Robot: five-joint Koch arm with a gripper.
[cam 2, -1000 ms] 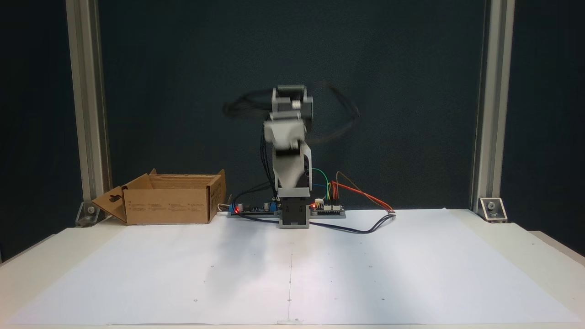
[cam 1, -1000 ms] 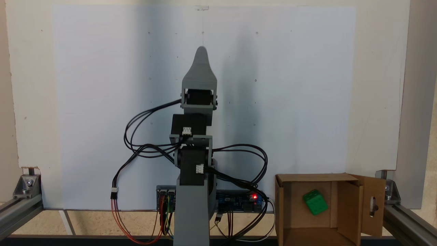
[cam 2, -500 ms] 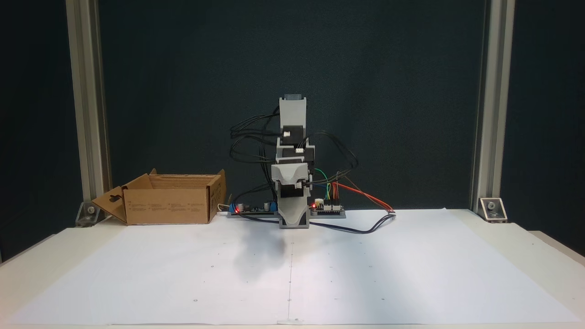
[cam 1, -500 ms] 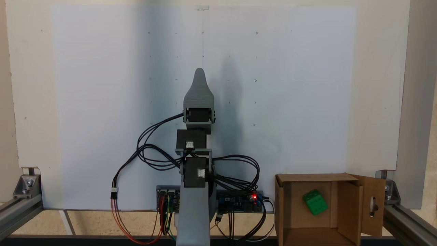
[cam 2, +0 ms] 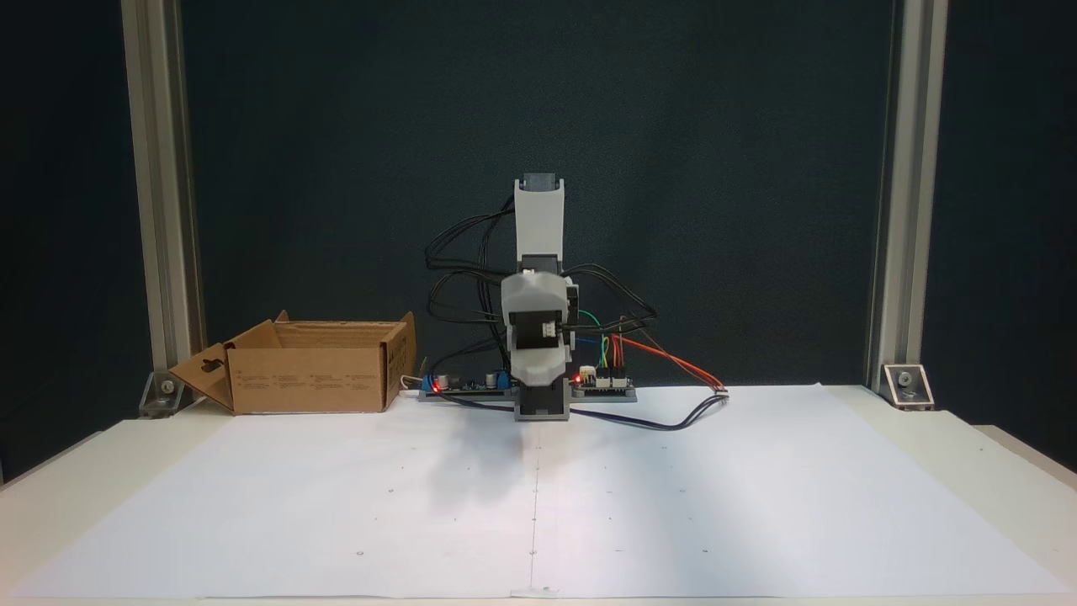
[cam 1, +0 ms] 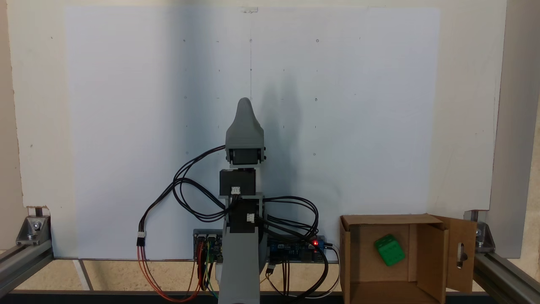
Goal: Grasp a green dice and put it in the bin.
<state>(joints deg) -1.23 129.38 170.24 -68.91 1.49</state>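
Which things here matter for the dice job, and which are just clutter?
Job:
green dice, lying inside the bin
bin, cardboard, open
claw, pointing forward over the paper

Not part of it:
white paper sheet
controller boards
loose cables

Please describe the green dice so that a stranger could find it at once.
Find the brown cardboard box beside the arm's base, at the lower right of a fixed view. The green dice lies inside it, on its floor. It is the one bright green thing there.

Green dice [cam 1: 390, 250] inside bin [cam 1: 358, 261]; bin right of arm [cam 1: 244, 202].
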